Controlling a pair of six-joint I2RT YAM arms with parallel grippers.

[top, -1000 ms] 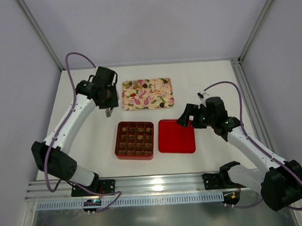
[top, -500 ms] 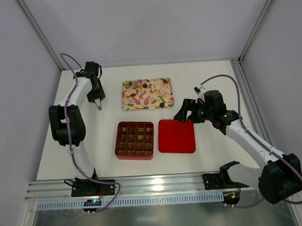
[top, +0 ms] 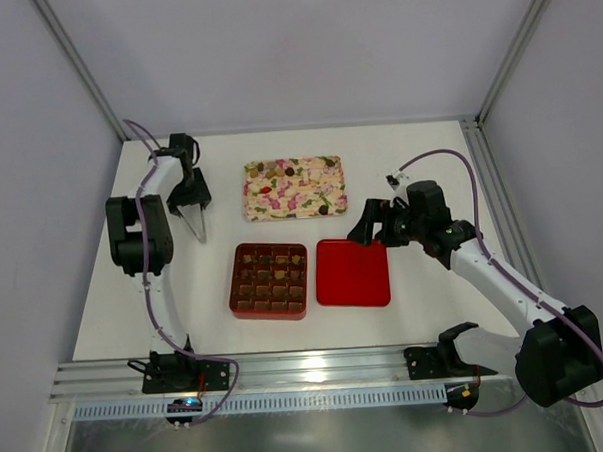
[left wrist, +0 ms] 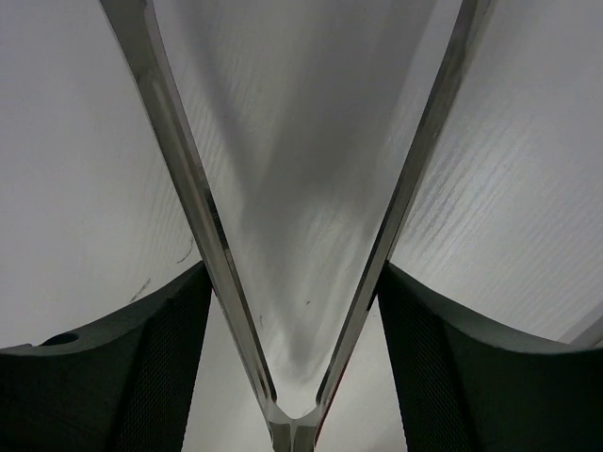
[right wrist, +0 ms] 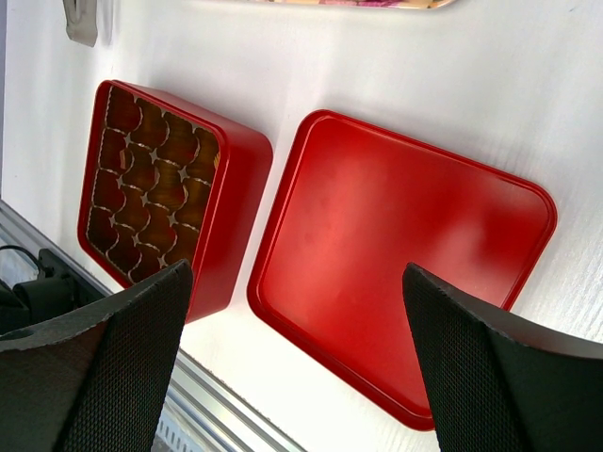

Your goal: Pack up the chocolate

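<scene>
Several chocolate pieces point(top: 268, 278) sit in the cells of the square red box point(top: 234, 289), which also shows in the right wrist view point(right wrist: 236, 179). More chocolate point(top: 269, 170) lies on the floral tray point(top: 320, 197). My left gripper point(top: 191, 206) is opening around metal tongs point(top: 198, 229) at the far left of the table, well away from the tray. In the left wrist view the tongs point(left wrist: 203, 217) spread in a V between my fingers point(left wrist: 141, 367), over bare table. My right gripper point(top: 368, 231) is open and empty above the red lid point(top: 354, 274).
The flat red lid point(right wrist: 396, 254) lies right of the box, close beside it. The tray's near edge point(right wrist: 377, 3) shows at the top of the right wrist view. The metal rail point(top: 308, 371) runs along the near edge. The cell walls enclose the table.
My left arm has folded back and carried the tongs from the tray's left edge to the table's far left. My right gripper has shifted slightly up over the lid's far edge.
</scene>
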